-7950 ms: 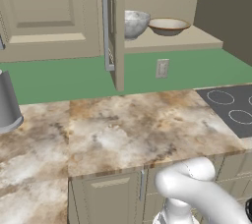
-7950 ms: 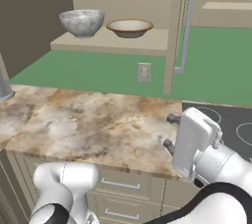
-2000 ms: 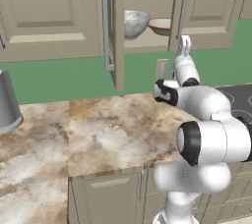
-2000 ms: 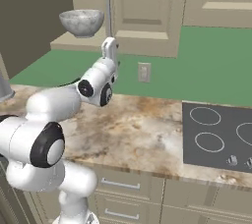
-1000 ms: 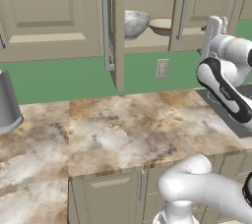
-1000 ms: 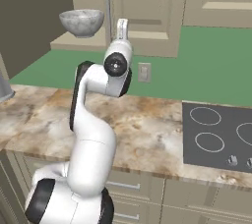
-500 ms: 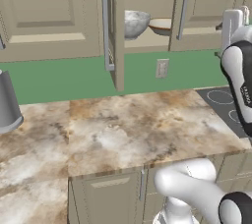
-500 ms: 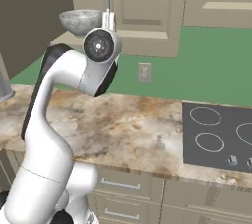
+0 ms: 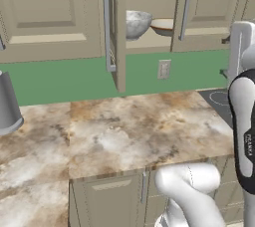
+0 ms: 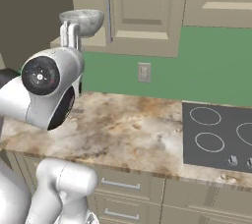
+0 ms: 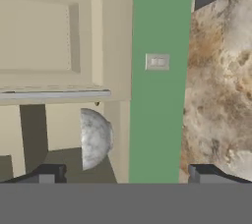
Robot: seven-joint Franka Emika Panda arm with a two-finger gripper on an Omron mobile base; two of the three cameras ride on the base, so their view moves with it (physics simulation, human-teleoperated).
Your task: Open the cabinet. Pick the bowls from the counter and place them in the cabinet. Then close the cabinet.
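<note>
The cabinet's left door (image 9: 118, 32) stands swung out, edge-on to me, and its right door (image 9: 201, 9) is nearly shut, its bar handle (image 9: 185, 9) at the gap. On the shelf inside sit the mottled grey bowl (image 9: 136, 23) and the cream bowl (image 9: 162, 26), which is half hidden by the right door. My gripper (image 11: 127, 174) is open and holds nothing. It is rolled sideways and faces the right door (image 11: 64, 36) and the grey bowl (image 11: 96, 139). In the right base view the gripper (image 10: 70, 35) rises just below the grey bowl (image 10: 82, 21). The counter (image 9: 129, 131) carries no bowl.
A tall grey cylinder (image 9: 7, 104) stands at the counter's left end. A wall outlet (image 9: 163, 69) sits on the green backsplash. The dark stovetop (image 10: 219, 134) lies to the right. My white arm (image 9: 244, 101) fills the right edge of the left base view.
My arm has swung back from the right door, toward the cameras. The doors and both bowls have stayed put. The gripper has stayed open.
</note>
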